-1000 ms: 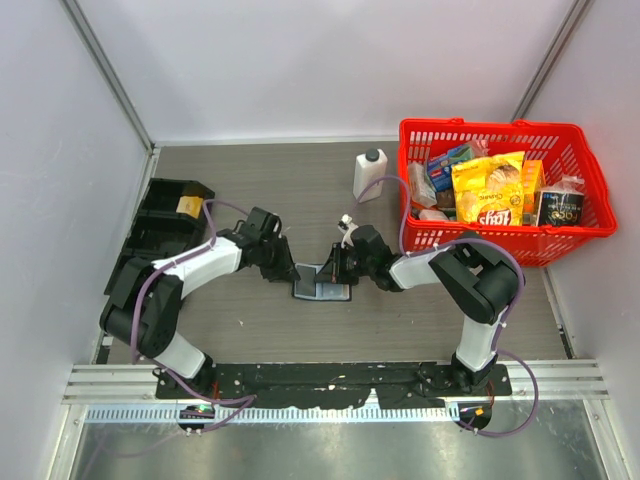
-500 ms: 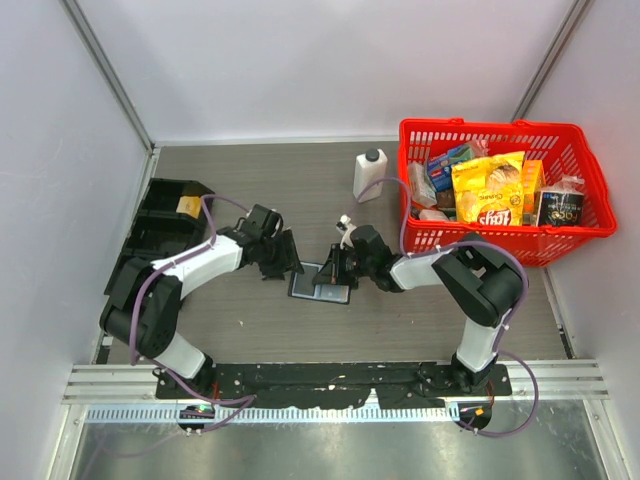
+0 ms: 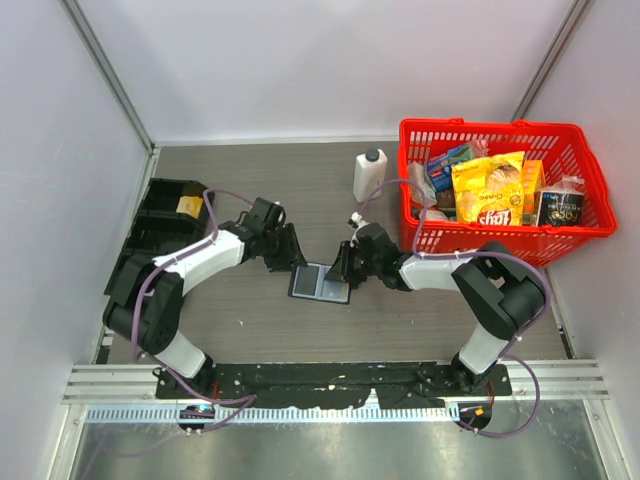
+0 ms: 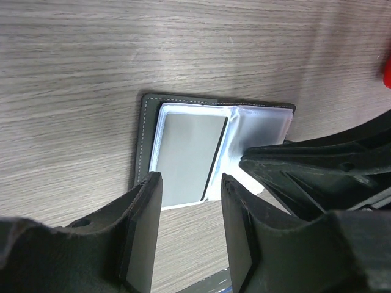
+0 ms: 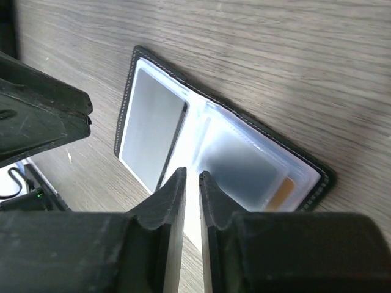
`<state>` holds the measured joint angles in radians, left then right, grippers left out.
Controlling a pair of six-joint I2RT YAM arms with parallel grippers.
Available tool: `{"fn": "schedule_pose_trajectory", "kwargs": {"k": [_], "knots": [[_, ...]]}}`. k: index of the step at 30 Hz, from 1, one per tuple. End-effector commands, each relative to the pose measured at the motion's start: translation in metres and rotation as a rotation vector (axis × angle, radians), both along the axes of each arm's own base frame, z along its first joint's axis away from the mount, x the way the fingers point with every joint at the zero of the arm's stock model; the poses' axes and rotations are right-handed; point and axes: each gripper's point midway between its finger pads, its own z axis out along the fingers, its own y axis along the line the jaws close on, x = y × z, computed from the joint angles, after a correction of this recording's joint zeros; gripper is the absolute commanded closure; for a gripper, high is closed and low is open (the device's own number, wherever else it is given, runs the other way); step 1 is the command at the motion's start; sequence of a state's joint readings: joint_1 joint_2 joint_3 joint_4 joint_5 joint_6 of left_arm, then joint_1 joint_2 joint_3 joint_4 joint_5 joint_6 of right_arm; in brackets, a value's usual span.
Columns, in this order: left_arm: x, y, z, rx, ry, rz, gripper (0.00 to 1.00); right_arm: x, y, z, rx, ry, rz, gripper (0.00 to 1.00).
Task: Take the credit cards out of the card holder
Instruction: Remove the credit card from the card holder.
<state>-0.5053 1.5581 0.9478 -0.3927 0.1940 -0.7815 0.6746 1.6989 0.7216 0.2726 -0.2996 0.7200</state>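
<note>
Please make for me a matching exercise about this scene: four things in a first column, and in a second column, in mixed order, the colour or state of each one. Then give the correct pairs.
Column one:
1. card holder
2. basket
3. bottle
4. compartment tray

Column two:
A. red, filled with food packets
B. white, standing upright, dark cap
C. black, lying open and flat, clear pockets showing
D. black, at the far left, something yellow inside

Pairs: 1-C, 2-A, 3-B, 4-D
</note>
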Motion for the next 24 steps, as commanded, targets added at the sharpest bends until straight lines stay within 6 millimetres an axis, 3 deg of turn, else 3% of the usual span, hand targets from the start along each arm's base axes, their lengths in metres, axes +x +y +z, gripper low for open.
{"fn": "schedule_pose_trajectory", "kwargs": {"k": [1,6,13,18,19,21,24], "knots": [[0.007,-0.018,0.004,-0.051,-0.004,-0.048,0.54,0.003,-0.033,-0.009,-0.138,-0.001,-0.100,0.76],[0.006,-0.018,-0.002,-0.041,0.008,-0.063,0.54,0.012,-0.017,0.026,-0.055,-0.070,-0.077,0.61],[0.003,-0.014,-0.016,0.000,0.044,-0.064,0.60,0.018,0.017,0.054,0.145,-0.078,-0.060,0.58],[-0.001,-0.006,-0.026,0.041,0.056,-0.060,0.71,0.015,0.037,0.052,0.222,-0.046,-0.037,0.57],[-0.001,-0.005,-0.027,0.045,0.056,-0.063,0.72,0.014,0.039,0.051,0.228,-0.038,-0.033,0.50],[-0.004,-0.003,-0.032,0.057,0.069,-0.066,0.74,0.012,0.042,0.047,0.236,-0.024,-0.034,0.45],[-0.007,0.000,-0.038,0.069,0.084,-0.062,0.76,0.012,0.041,0.035,0.220,0.002,-0.057,0.45]]}}
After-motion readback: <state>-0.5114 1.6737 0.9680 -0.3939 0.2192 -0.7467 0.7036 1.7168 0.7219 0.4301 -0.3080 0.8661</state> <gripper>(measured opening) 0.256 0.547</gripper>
